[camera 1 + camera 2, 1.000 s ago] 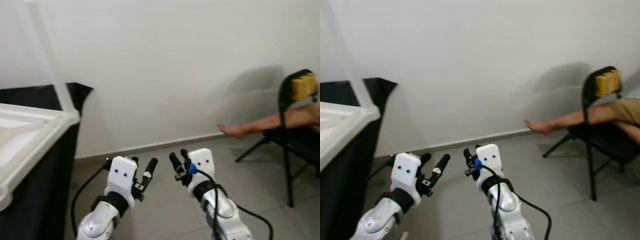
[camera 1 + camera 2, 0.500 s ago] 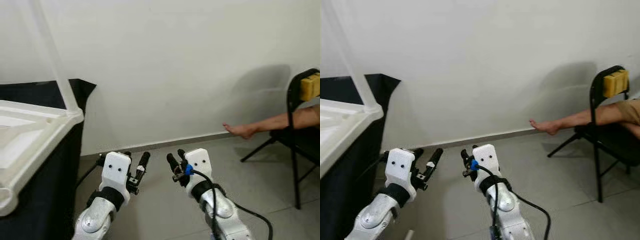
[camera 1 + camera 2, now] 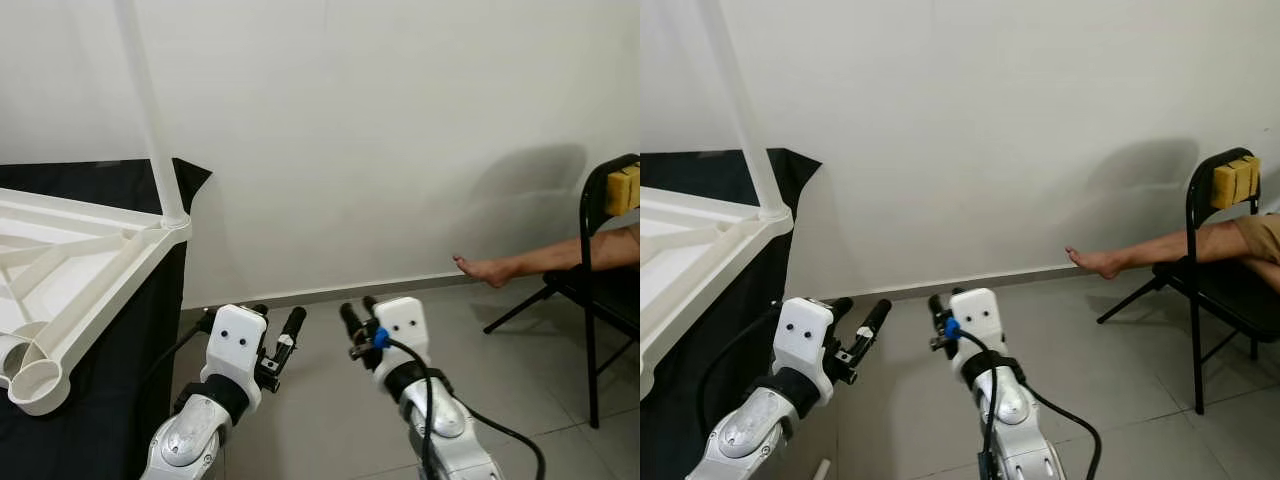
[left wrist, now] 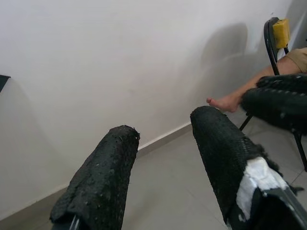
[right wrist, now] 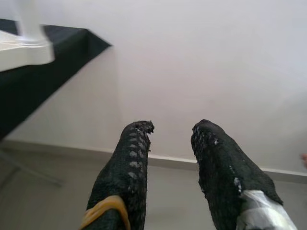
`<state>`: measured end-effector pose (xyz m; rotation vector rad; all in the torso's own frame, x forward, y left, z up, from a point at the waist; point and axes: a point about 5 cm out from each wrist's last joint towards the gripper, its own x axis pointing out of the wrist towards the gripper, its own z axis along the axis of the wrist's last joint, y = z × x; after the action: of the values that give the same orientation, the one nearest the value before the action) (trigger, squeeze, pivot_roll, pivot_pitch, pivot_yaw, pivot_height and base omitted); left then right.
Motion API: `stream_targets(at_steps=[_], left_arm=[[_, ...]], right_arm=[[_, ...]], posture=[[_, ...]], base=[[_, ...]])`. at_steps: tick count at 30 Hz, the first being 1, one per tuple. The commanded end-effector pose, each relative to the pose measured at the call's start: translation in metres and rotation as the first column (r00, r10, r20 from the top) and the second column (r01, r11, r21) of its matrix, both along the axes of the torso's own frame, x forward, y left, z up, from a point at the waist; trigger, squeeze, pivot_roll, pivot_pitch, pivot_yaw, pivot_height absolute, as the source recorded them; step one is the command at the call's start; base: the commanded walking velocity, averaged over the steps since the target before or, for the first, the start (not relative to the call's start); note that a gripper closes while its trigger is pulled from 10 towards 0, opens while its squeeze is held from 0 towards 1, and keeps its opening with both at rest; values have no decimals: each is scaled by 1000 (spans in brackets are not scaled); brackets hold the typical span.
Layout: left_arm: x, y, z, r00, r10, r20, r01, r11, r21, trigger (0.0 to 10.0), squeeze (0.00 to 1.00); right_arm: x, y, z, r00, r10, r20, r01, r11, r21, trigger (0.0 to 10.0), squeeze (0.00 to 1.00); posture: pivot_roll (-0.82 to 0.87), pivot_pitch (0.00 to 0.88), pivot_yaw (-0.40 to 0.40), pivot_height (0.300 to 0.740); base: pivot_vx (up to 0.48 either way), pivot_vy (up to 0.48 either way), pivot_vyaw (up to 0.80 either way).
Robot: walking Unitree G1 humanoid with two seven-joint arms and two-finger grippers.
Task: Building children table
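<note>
gaping empty: left pincer (image 3: 275, 326), right pincer (image 3: 356, 312)

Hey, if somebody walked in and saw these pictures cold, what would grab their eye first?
Probably the white plastic table top, lying upside down on a black-draped surface at the robot's left, with one white leg standing straight up from its corner. Next, the left gripper and right gripper, both open and holding nothing, raised side by side over the grey floor. At far right, a person's bare foot stretches out from a black chair.
</note>
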<state>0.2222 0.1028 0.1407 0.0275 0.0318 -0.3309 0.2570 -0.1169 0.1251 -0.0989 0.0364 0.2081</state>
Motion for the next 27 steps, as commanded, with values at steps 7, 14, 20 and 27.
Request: stream_targets(at_steps=[7,14,20,27], left_arm=[[1,0,4,1000,-9,22,9,1000,24,10000,0],[1,2,-2,1000,5,3,-6,999,39,10000,0],[0,2,-3,1000,6,0,-6,999,40,10000,0],[2,3,0,1000,7,13,-8,999,46,10000,0]], right_arm=[[1,-3,2,1000,-10,7,10,999,35,10000,0],[1,-1,0,1000,-1,-13,3,994,109,10000,0],[2,-9,-2,998,-46,-36,51,986,161,10000,0],[2,-6,-3,999,-29,-38,35,989,147,10000,0]], posture=[[58,31,-20,740],[57,34,-18,740],[55,37,-23,740],[56,36,-18,740]], base=[[0,0,0],[0,0,0],[0,0,-267],[0,0,-800]])
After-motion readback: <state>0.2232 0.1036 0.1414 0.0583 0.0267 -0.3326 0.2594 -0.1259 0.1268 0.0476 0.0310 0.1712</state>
